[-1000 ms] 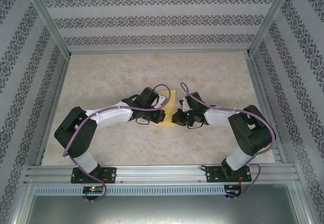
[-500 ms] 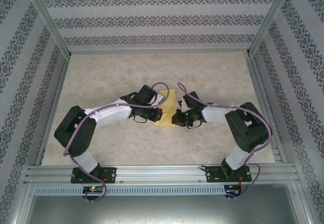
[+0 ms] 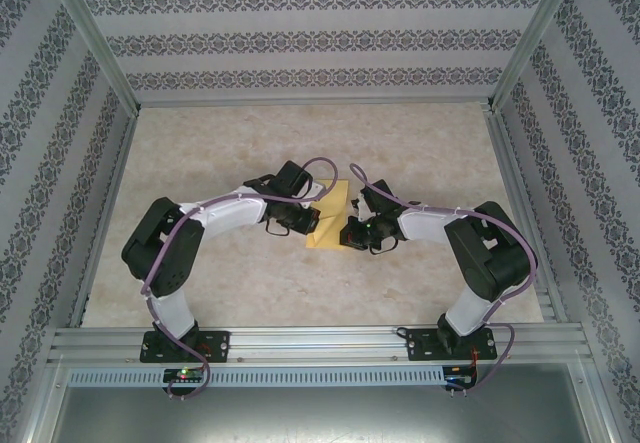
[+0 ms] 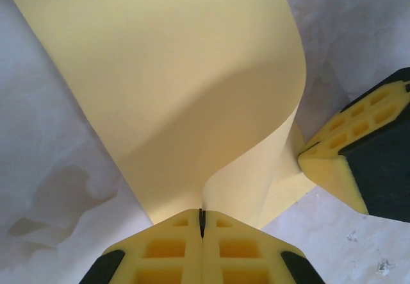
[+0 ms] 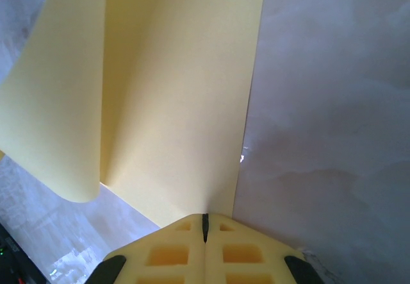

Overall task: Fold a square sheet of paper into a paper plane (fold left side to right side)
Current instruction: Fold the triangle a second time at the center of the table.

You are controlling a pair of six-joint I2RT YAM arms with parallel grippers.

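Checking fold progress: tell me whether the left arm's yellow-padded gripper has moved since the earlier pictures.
Yes. The left arm's yellow-padded gripper, shut on the yellow-orange paper sheet, has shifted slightly away from the aluminium front rail, toward the far wall.

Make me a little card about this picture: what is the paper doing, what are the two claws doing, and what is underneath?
paper: yellow, one side lifted and curling over, the rest lying flat
left claw: shut, pinching the lifted edge
right claw: shut, tip at the near corner of the flat part; pinching or just pressing, can't tell
table: pale, marbled, under the paper
fold: not pressed flat yet
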